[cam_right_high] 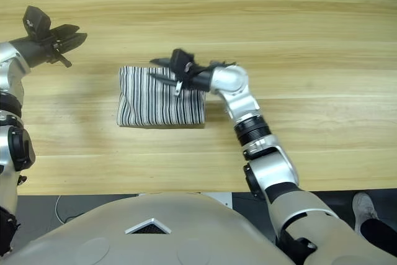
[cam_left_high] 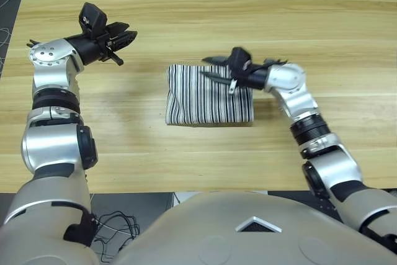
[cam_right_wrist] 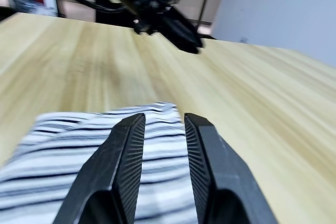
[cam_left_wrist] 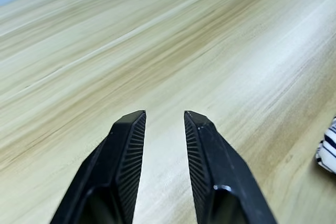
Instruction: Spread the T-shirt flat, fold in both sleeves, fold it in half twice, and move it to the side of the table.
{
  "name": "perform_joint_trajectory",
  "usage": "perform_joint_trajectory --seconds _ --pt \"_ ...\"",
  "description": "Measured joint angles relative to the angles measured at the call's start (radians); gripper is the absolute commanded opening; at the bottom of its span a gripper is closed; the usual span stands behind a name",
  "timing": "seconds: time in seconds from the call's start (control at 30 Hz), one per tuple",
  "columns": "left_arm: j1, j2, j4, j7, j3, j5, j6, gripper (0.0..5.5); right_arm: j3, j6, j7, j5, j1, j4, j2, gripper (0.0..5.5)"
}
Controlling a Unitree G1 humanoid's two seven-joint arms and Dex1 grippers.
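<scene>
T-shirt (cam_left_high: 208,98) folded square on your counter (cam_left_high: 279,4) | your right pincer (cam_left_high: 205,67) over its far edge, jaws parted | your left pincer (cam_left_high: 129,33) well apart, jaws parted, empty

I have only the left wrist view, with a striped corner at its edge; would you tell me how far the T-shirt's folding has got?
Observer: The T-shirt lies folded into a compact rectangle near the middle of the table.
Operator: Thank you. Where is the right arm?
Observer: The right gripper is over the shirt's far edge, open, with nothing clamped.
Operator: And where does my gripper sit relative to the shirt?
Observer: The left gripper is to the shirt's left and farther from the robot, well apart from the cloth.
</scene>
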Motion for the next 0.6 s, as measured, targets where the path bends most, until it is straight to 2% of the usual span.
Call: perform_joint_trajectory --seconds 0.1,0.2,0.3,0.4,0.5,0.6 --pt "0.000 -0.012 -0.019 0.000 0.004 0.001 -0.001 1.36 0.022 -0.002 -0.037 -0.040 -0.004 0.083 0.048 1.37" --pt "0.007 -0.028 -0.080 0.004 0.027 -0.012 -0.007 1.36 0.043 -0.022 -0.141 -0.126 -0.051 0.274 0.096 1.37" --pt "0.046 -0.057 -0.207 0.015 0.051 -0.048 -0.006 1.36 0.045 -0.025 -0.318 -0.208 -0.186 0.446 0.090 1.37" --pt "0.098 -0.087 -0.299 0.042 0.083 -0.091 0.004 1.36 0.038 -0.030 -0.415 -0.255 -0.265 0.526 -0.031 1.37" --pt "0.129 -0.128 -0.363 0.100 0.132 -0.149 0.016 1.36 0.005 -0.031 -0.485 -0.281 -0.290 0.599 -0.250 1.37" --pt "0.132 -0.203 -0.372 0.179 0.157 -0.183 0.029 1.36 -0.099 0.023 -0.552 -0.265 -0.246 0.697 -0.495 1.37"
